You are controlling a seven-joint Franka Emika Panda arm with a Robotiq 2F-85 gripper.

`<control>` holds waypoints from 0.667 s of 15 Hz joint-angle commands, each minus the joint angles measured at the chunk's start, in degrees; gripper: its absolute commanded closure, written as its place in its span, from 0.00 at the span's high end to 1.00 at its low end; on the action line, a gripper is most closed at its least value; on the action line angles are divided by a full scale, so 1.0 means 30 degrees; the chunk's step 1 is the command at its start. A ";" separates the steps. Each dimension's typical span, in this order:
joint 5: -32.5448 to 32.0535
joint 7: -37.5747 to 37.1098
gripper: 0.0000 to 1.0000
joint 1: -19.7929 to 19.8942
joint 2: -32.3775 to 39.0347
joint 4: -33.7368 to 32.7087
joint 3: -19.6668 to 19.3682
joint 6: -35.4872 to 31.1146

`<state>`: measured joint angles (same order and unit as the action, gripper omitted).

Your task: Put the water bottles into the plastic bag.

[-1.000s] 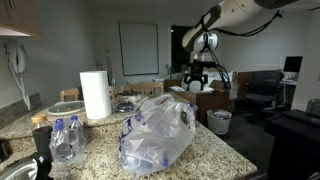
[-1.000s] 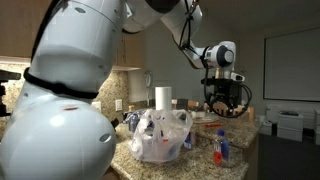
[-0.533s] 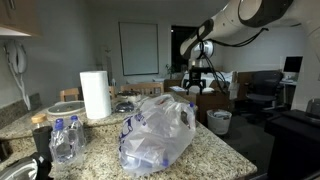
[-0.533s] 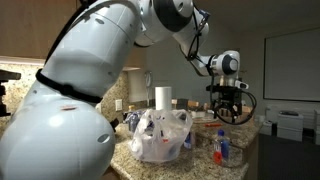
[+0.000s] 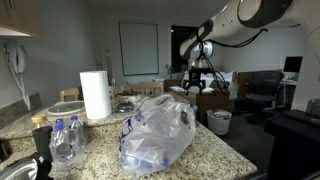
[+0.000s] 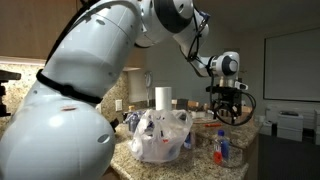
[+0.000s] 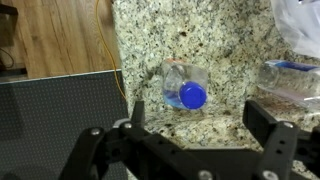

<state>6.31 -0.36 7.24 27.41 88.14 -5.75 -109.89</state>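
Note:
The plastic bag [image 5: 155,130] [image 6: 160,135] lies crumpled and bulky in the middle of the granite counter. Two water bottles [image 5: 65,138] stand at the counter's near left end in an exterior view. Another bottle [image 6: 220,148] stands by the counter's edge, beyond the bag. In the wrist view a bottle with a blue cap [image 7: 185,88] is seen from above, upright on the granite, and a second one [image 7: 290,80] lies at the right edge under a corner of the bag [image 7: 300,25]. My gripper [image 7: 200,115] [image 5: 197,82] [image 6: 228,105] hovers above the blue-capped bottle, open and empty.
A paper towel roll [image 5: 95,95] [image 6: 162,97] stands behind the bag. The counter's edge [image 7: 118,60] runs down the wrist view, with a dark panel [image 7: 55,115], wooden floor and a yellow cable [image 7: 103,40] beyond it. A bin [image 5: 219,121] stands on the floor further off.
The arm swung and the gripper dropped a little toward the counter during the first half second. Since then the gripper has kept sinking slowly. The jaws stayed open.

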 commanded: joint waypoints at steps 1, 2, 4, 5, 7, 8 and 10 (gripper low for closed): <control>-0.0138 -0.0532 1.00 -0.0074 0.0633 -0.0038 0.0171 -0.0751; -0.0081 -0.0582 1.00 -0.0092 0.0819 -0.0052 0.0225 -0.0962; -0.0227 -0.0910 1.00 -0.0240 0.1389 -0.0217 0.0209 -0.1480; -0.0305 -0.1081 1.00 -0.0328 0.1640 -0.0253 0.0182 -0.1769; -0.0364 -0.1279 1.00 -0.0459 0.2033 -0.0284 0.0170 -0.2307; -0.0355 -0.1392 1.00 -0.0504 0.2195 -0.0324 0.0166 -0.2560; -0.0385 -0.1581 0.74 -0.0591 0.2503 -0.0554 0.0142 -0.2959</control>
<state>6.29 -2.89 5.80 33.61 87.96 -5.29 -117.10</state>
